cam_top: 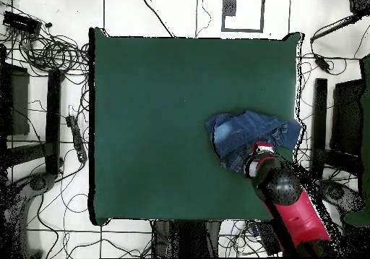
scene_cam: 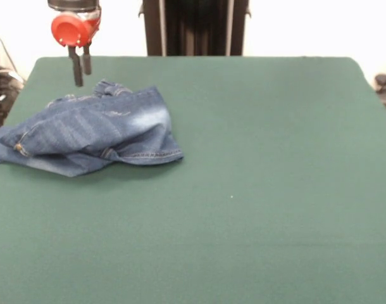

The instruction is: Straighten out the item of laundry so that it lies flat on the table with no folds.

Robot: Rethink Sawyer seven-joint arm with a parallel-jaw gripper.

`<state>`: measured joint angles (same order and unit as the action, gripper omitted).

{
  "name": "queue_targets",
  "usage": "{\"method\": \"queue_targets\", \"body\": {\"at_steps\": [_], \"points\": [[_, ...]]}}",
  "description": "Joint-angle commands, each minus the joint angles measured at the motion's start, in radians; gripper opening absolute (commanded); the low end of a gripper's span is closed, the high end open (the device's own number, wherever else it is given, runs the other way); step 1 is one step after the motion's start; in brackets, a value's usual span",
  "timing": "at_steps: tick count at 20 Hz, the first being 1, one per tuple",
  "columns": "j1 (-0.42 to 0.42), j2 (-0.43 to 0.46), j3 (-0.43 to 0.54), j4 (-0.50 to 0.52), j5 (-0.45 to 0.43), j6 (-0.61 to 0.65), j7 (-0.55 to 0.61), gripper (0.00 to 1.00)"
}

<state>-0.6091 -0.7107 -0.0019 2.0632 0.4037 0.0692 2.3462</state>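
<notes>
The jeans (scene_cam: 95, 130) are being seen bunched in a rumpled heap on the green table (scene_cam: 256, 190), at the left side of the front view and close to the table's left edge; one end is reaching that edge. In the overhead view the jeans (cam_top: 249, 134) are lying near the right edge of the table (cam_top: 159, 126), roughly midway along it. The denim is being shown folded over itself, with a faded pale patch on the upper layer and a stitched hem running along the lower right border of the heap. The rest of the table is being left uncovered.

The gripper (scene_cam: 81, 66) is being held above the far end of the heap, clear of the cloth, its two dark fingers (scene_cam: 75, 69) pointing downward. The fingers are being kept a small way apart, with a narrow gap between them and nothing gripped. From overhead the red and black arm (cam_top: 296, 213) is being seen reaching in over the table's near right corner.
</notes>
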Motion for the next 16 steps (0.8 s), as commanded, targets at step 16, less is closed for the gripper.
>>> {"method": "queue_targets", "body": {"at_steps": [16], "points": [[0.198, 0.164, -0.040, -0.047, 0.041, 0.179, 0.160, 1.00]]}}
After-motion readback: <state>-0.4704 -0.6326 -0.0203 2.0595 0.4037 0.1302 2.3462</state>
